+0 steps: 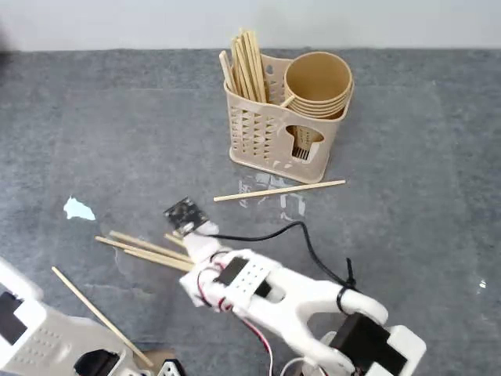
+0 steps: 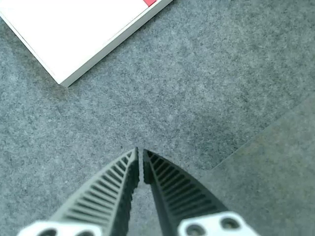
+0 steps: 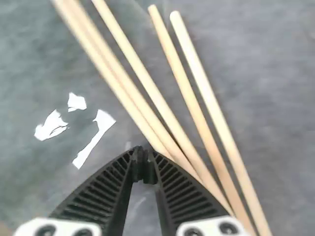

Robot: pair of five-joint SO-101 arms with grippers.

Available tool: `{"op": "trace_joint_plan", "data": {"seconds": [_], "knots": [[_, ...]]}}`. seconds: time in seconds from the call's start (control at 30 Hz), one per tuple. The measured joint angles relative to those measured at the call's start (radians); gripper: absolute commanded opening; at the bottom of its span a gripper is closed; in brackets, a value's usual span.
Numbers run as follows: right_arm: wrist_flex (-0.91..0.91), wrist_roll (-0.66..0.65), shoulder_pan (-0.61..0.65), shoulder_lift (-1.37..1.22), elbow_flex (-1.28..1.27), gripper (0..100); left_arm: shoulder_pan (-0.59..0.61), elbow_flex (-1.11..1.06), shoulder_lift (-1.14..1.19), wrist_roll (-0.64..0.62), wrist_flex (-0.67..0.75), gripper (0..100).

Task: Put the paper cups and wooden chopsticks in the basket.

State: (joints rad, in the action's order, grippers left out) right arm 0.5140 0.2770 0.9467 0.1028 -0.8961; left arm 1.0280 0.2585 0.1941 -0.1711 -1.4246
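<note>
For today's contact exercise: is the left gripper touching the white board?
Apart. The left wrist view shows grey mat between the left gripper and the white board.

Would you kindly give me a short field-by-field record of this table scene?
basket: upright at the far side, wooden chopsticks in one compartment, stacked paper cups in the other
loose: lone chopstick in front of the basket; chopstick bundle at the right gripper; another chopstick nearer the front edge
right gripper: shut, tips at the chopstick bundle
left gripper: shut, over bare grey mat
</note>
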Motion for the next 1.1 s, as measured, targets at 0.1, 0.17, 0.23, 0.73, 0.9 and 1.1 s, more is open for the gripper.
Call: {"op": "trace_joint_plan", "data": {"seconds": [0.1,0.17,0.23,0.73,0.9,1.1], "knots": [[0.000,-0.025,-0.049,0.000,0.000,0.9,0.000,0.000,0.000,0.000,0.000,2],[0.006,-0.040,-0.072,0.000,0.000,0.9,0.000,0.000,0.000,0.000,0.000,2],[0.021,-0.049,-0.077,0.000,0.002,0.9,0.000,0.000,0.000,0.000,-0.002,2],[0.264,-0.213,-0.075,0.377,0.003,6.5,-0.081,-0.006,0.000,0.078,-0.178,1],[0.350,-0.218,-0.075,0.384,0.029,26.2,-0.081,-0.072,0.000,0.083,-0.178,1],[0.528,-0.218,-0.075,0.210,0.249,38.7,-0.081,-0.104,0.000,0.083,-0.178,1]]}}
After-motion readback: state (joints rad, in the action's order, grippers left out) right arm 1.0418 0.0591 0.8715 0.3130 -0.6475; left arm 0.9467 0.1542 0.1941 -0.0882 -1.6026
